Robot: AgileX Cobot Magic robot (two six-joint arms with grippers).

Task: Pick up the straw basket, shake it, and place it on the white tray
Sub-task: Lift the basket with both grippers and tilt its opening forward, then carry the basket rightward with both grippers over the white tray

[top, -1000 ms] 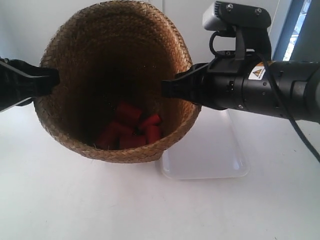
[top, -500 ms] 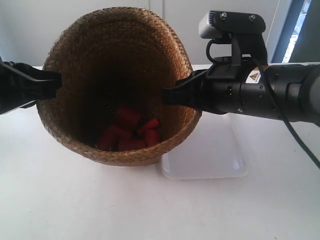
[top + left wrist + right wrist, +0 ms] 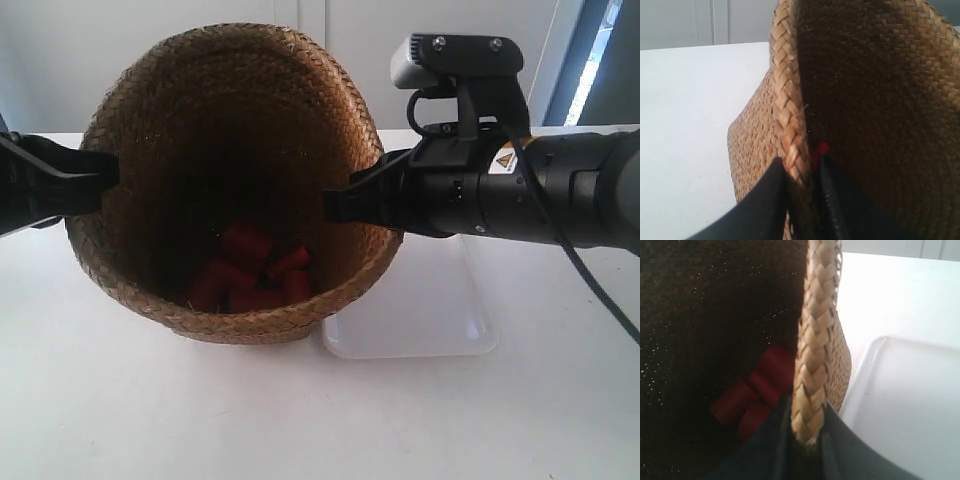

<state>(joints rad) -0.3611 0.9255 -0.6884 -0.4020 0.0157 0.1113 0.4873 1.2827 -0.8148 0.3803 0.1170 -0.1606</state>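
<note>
The brown straw basket (image 3: 230, 130) hangs above the table, tipped so its mouth faces the exterior camera. Several red cylinders (image 3: 250, 270) lie inside it. My left gripper (image 3: 801, 172) is shut on the braided rim (image 3: 787, 100), one finger outside the wall and one inside; in the exterior view it is the black arm at the left (image 3: 60, 185). My right gripper (image 3: 807, 420) is shut on the opposite rim (image 3: 817, 340); its black arm (image 3: 480, 190) reaches in from the right. The white tray (image 3: 430, 310) lies on the table behind and right of the basket, partly hidden by it.
A white table (image 3: 300, 420) stretches in front of the basket. A pale wall (image 3: 330, 20) stands at the back, and a window edge (image 3: 590, 50) shows at the far right. The right arm carries a grey camera housing (image 3: 455, 60) above its wrist.
The basket has dropped a little, held by both grippers. The red cylinders shifted lower inside it. Both arms moved down with it.
</note>
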